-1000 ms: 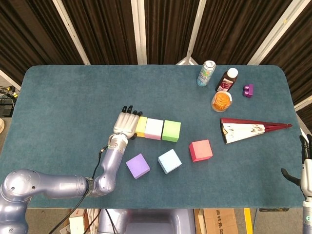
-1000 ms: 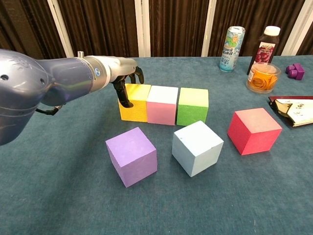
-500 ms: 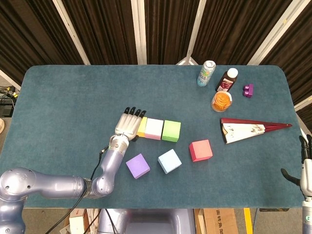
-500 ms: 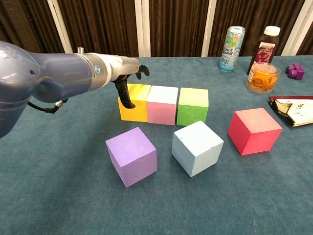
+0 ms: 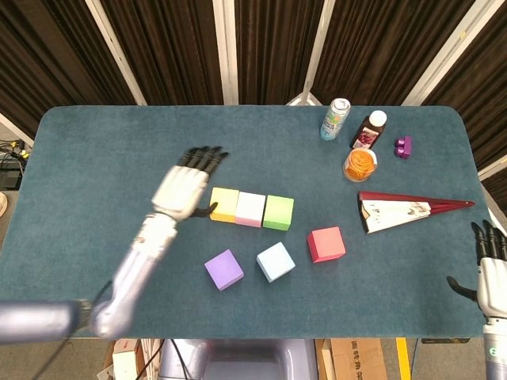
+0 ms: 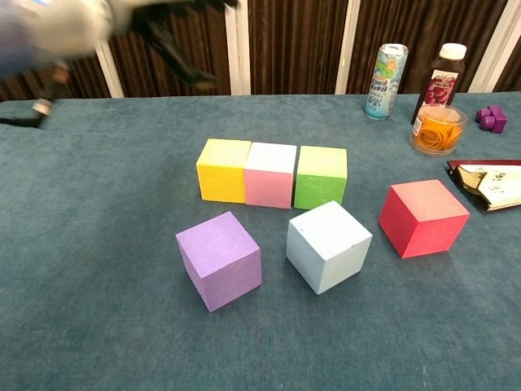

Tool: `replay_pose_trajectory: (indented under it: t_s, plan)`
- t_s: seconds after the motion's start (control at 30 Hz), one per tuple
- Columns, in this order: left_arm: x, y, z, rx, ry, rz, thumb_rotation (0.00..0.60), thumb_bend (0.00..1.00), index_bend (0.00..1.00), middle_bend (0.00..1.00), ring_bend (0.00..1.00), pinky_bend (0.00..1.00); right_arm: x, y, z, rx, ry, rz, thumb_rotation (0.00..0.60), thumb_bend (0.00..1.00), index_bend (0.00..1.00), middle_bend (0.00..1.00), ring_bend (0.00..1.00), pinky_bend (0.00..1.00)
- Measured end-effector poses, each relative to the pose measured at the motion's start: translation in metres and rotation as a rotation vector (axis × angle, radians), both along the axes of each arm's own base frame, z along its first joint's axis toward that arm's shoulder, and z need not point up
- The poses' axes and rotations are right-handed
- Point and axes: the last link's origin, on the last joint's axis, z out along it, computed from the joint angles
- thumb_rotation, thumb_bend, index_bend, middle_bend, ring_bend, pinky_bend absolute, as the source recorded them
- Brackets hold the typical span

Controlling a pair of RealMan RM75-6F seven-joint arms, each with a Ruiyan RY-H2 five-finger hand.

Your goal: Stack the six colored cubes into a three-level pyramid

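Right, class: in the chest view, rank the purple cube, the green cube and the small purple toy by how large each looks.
1. purple cube: largest, though it sits nearest the camera, which inflates it.
2. green cube: looks smaller, but is possibly the same real size.
3. small purple toy: plainly smallest, and farthest back.

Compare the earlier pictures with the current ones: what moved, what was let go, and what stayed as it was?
The left hand, which had been touching the yellow cube, has lifted up and away to the left, fingers apart and holding nothing. The right hand has stayed at about the same height at the table's right edge. The yellow, pink and green cubes remain in their row; the purple, blue and red cubes are unmoved.
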Motion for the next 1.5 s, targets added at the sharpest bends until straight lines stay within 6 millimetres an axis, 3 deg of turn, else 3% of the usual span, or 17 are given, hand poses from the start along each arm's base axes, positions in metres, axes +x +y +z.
replay_pose_trajectory:
  t_s: [0.17,0.27,0.57,0.7,0.9,1.3,1.5]
  plan:
    - [-0.056,-0.023,0.059,0.093,0.024,-0.025,0.6,0.35,0.11,0.02,0.0,0.0,0.007,-0.009,-0.011,0.106,-0.084,0.022,0.6,0.16,0.0,0.03,0.02,0.0]
    - [-0.088,-0.042,0.079,0.111,-0.028,-0.025,0.6,0.34,0.11,0.02,0.0,0.0,0.019,-0.021,-0.014,0.197,-0.123,0.056,0.6,0.16,0.0,0.03,0.02,0.0]
    - [-0.2,-0.116,0.132,0.258,-0.122,0.004,0.6,0.34,0.11,0.01,0.0,0.0,0.075,-0.051,-0.03,0.405,-0.136,0.135,0.6,0.16,0.0,0.04,0.02,0.0]
    - [-0.232,-0.145,0.135,0.321,-0.126,0.031,0.6,0.34,0.11,0.01,0.0,0.0,0.086,-0.064,-0.041,0.489,-0.126,0.127,0.6,0.16,0.0,0.04,0.02,0.0]
    - [-0.253,-0.165,0.117,0.328,-0.155,0.054,0.6,0.34,0.11,0.01,0.0,0.0,0.098,-0.085,-0.064,0.542,-0.086,0.143,0.6,0.15,0.02,0.1,0.03,0.0]
    - [-0.252,-0.165,0.103,0.334,-0.079,0.05,0.6,0.34,0.11,0.02,0.0,0.0,0.113,-0.108,-0.09,0.582,-0.075,0.207,0.6,0.15,0.11,0.12,0.04,0.0]
    - [-0.253,-0.162,0.1,0.344,-0.074,0.067,0.6,0.34,0.11,0.03,0.0,0.0,0.124,-0.114,-0.101,0.607,-0.073,0.237,0.6,0.16,0.15,0.18,0.06,0.0]
